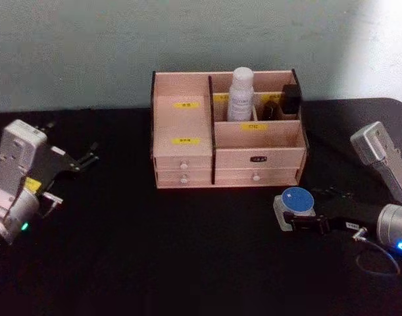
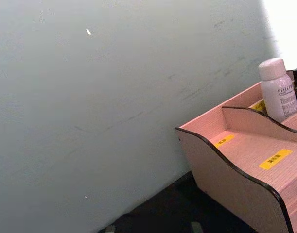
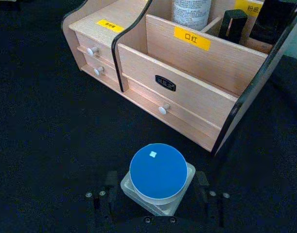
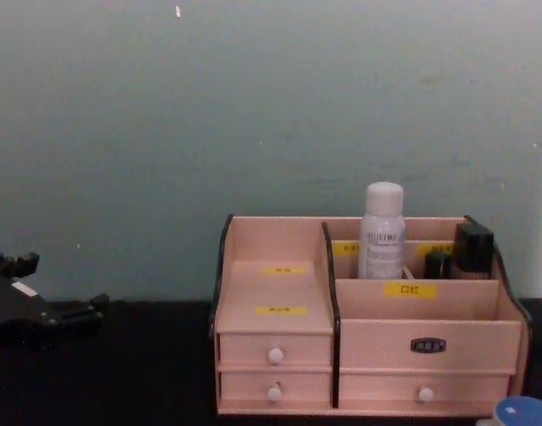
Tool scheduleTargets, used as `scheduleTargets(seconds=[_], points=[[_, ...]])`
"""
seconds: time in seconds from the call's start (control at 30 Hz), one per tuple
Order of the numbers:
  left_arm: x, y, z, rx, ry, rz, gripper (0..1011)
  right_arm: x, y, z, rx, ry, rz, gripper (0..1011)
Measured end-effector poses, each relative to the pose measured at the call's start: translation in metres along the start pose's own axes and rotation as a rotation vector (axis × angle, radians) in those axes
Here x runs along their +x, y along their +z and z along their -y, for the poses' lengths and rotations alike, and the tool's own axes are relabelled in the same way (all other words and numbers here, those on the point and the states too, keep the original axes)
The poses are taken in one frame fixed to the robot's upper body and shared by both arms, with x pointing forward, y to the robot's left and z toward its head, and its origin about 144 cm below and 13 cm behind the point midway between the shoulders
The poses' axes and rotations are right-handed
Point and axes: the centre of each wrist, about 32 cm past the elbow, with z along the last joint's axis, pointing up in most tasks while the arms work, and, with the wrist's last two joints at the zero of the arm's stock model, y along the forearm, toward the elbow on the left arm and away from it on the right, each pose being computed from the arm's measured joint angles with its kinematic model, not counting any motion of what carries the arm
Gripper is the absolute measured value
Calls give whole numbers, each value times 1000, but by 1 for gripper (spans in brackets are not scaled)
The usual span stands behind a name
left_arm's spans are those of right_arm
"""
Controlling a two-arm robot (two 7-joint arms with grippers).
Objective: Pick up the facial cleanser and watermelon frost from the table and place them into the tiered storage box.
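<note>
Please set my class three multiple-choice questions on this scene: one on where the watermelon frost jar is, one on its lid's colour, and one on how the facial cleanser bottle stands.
1. Where is the watermelon frost jar?
A. On the table in front of the tiered storage box
B. Inside a drawer
C. On the box's top tier

2. What colour is its lid?
A. Red
B. Green
C. Blue

3. How does the facial cleanser bottle stand?
A. On its side
B. Upright, cap on
C. Upside down

Answers:
1 A: it rests on the black table at the right gripper; the left gripper is at the table's left.
2 C: the round lid is blue.
3 B: it stands upright in a back compartment.
</note>
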Motion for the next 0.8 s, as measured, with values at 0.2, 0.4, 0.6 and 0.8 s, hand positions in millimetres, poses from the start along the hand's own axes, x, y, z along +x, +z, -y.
scheduleTargets(seconds=[0.2, 0.4, 0.6, 0.8], points=[[0, 0, 0, 0, 0, 0, 1001, 0, 0, 0, 1, 0, 0, 1000], [0, 0, 0, 0, 0, 0, 1001, 0, 0, 0, 1, 0, 1, 991], [0, 0, 0, 0, 0, 0, 1001, 0, 0, 1, 2, -1, 1, 866], [0, 0, 0, 0, 0, 0, 1001, 0, 0, 1, 2, -1, 1, 712]])
